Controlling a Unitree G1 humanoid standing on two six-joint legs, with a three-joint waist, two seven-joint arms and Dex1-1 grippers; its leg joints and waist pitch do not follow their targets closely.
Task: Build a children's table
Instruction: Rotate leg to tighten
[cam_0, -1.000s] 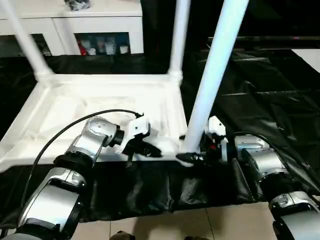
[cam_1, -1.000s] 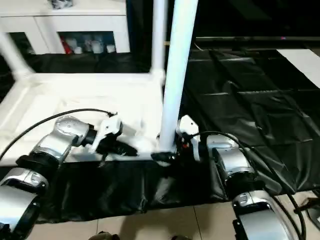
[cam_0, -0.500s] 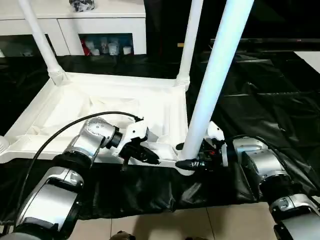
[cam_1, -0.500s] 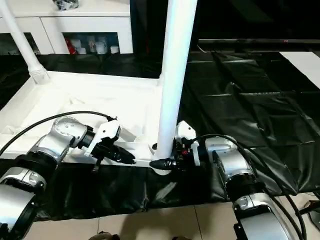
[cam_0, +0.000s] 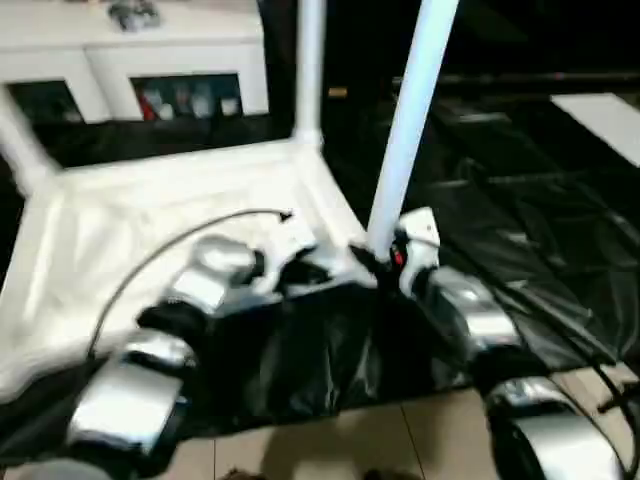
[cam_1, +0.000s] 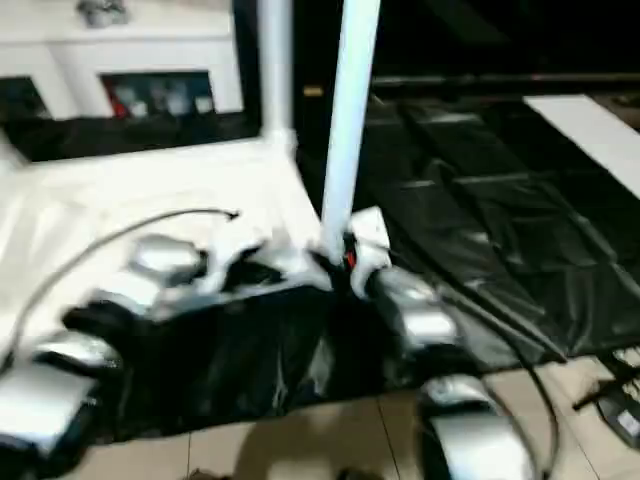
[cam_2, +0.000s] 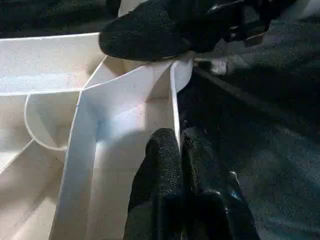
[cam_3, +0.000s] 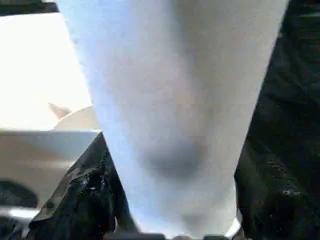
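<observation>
Surface: black plastic sheeting (cam_0: 520, 200) spread over the floor, wrinkled; pale floor tiles (cam_0: 330, 450) along its near edge.

Room: white cabinet (cam_0: 150, 60) with glass doors behind the work, small items on its shelf.

Table top (cam_0: 130, 220): white, upside down on the sheeting, raised rim upward. One leg (cam_0: 308, 70) stands upright in a far corner socket, well beyond both grippers.

Left gripper (cam_2: 181, 150): fingers (cam_2: 160, 165) pinched together over the thin rim wall (cam_2: 175, 110) near the corner.

Right gripper (cam_0: 385, 262): black fingers (cam_3: 80, 195) on either side of a white tubular leg (cam_0: 412, 120), clamped at its base; that leg rises upright at the near corner, just beside the left gripper.

Obstruction: black cable (cam_0: 190, 240) looping over the left forearm.
</observation>
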